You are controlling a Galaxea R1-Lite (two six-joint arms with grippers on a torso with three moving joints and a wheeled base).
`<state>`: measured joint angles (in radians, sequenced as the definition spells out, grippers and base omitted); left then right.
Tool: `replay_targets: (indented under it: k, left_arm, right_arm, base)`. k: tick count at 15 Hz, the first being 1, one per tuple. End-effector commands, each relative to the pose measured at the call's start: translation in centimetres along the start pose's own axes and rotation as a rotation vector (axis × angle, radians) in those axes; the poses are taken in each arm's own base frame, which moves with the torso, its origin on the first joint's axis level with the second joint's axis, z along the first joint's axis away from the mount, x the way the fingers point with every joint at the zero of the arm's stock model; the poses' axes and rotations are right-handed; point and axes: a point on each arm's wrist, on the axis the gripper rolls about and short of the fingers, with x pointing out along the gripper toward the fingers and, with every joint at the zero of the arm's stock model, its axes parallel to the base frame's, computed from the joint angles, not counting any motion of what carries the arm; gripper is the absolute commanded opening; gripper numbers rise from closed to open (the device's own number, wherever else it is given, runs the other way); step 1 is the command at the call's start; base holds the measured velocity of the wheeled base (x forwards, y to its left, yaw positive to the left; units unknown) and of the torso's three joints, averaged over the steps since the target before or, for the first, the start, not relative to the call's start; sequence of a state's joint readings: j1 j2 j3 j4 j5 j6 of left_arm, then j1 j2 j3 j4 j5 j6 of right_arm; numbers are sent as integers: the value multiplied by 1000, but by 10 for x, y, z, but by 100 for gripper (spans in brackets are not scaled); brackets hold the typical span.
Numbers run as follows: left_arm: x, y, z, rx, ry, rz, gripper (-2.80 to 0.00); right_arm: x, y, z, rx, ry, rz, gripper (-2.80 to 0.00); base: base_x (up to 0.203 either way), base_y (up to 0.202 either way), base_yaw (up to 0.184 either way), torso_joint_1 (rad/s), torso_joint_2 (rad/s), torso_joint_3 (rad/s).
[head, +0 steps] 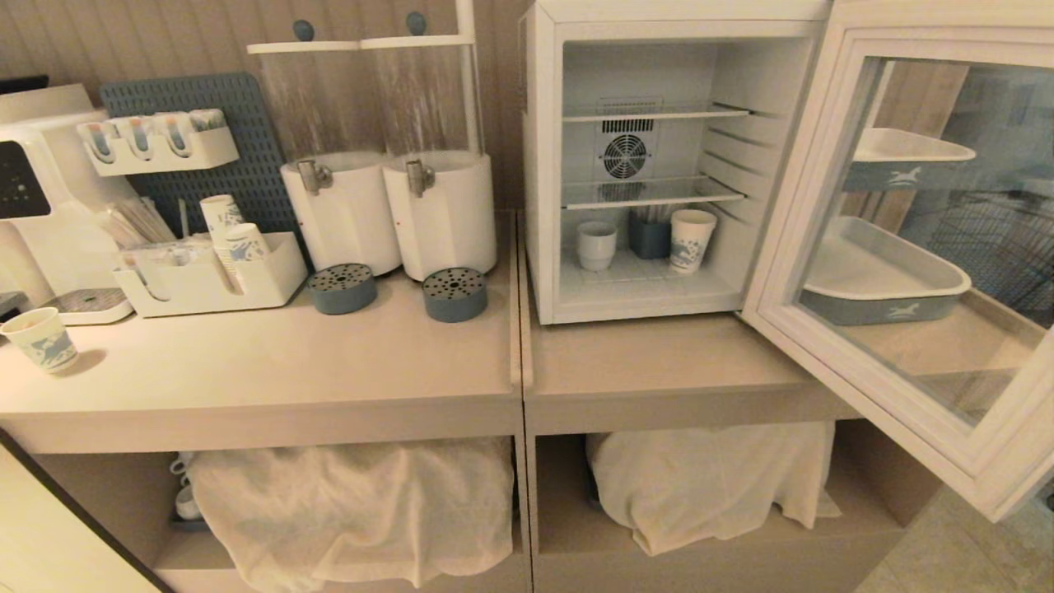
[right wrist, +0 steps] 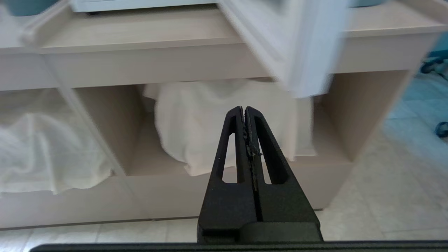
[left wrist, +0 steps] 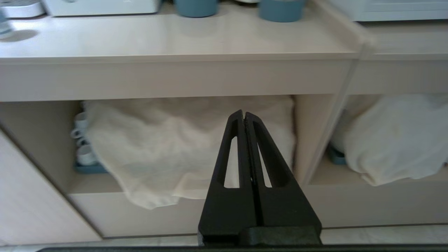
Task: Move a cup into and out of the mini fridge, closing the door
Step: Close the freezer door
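Your cup (head: pixel 596 245) sits in the fridge (head: pixel 659 156) at twelve o'clock; right gripper (right wrist: pixel 244 109) nearer, both grippers' fingers together, left gripper (left wrist: pixel 244 112) low.

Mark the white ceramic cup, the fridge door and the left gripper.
white ceramic cup (head: pixel 596 245): head view, on its side wall.
fridge door (head: pixel 795 214): head view, on its white frame.
left gripper (left wrist: pixel 244 115): left wrist view, at the shut fingertips.

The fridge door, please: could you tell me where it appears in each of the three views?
Head view: the door stands open at the right, hinged to the mini fridge.
Left wrist view: not in it.
Right wrist view: its lower corner hangs over the counter edge, blurred.
Shared landmark: the white cloth below the fridge.
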<state>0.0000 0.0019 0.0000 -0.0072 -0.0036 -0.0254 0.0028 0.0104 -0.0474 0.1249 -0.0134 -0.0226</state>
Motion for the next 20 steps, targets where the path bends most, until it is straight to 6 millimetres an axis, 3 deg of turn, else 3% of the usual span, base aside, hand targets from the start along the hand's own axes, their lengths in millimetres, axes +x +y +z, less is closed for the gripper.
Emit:
replay_targets:
  k: [1, 14, 20]
  left_arm:
    - [0, 0, 0, -1, 1, 1, -280]
    - [0, 0, 0, -2, 1, 1, -280]
    - [0, 0, 0, -2, 1, 1, -280]
  right_arm:
    - [0, 0, 0, -1, 3, 0, -280]
    - [0, 0, 0, -1, 3, 0, -280]
    - [1, 0, 1, 48, -13, -6, -280]
  base:
    - [0, -187, -10, 6, -2, 10]
    - [0, -186, -7, 4, 3, 3]
    - [0, -29, -2, 0, 1, 1]
